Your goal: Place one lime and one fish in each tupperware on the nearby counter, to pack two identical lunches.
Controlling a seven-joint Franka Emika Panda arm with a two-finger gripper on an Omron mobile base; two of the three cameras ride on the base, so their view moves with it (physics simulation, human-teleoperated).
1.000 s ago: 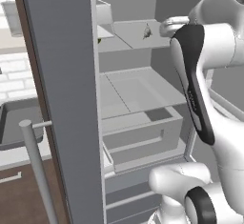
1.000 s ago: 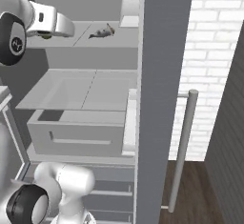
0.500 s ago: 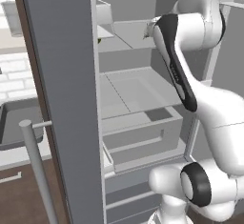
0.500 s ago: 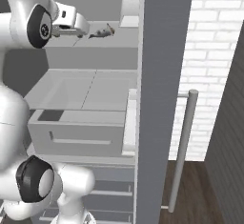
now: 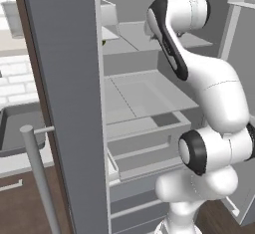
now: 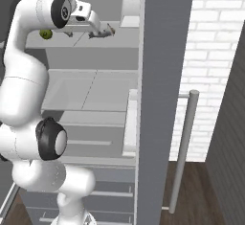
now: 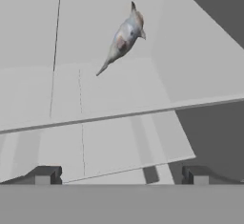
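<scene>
I see one silvery grey fish lying flat on the upper fridge shelf, tail toward me; a green lime sits well apart, farther left.

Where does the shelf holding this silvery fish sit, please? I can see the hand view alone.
Observer: It is the top shelf inside an open fridge, above a wider shelf and drawers.
Operator: Thank you. Is a lime anywhere near the fish?
Observer: Yes, one lime lies on that same shelf, apart from the silvery fish; in the right base view the gripper comes between them.
</scene>
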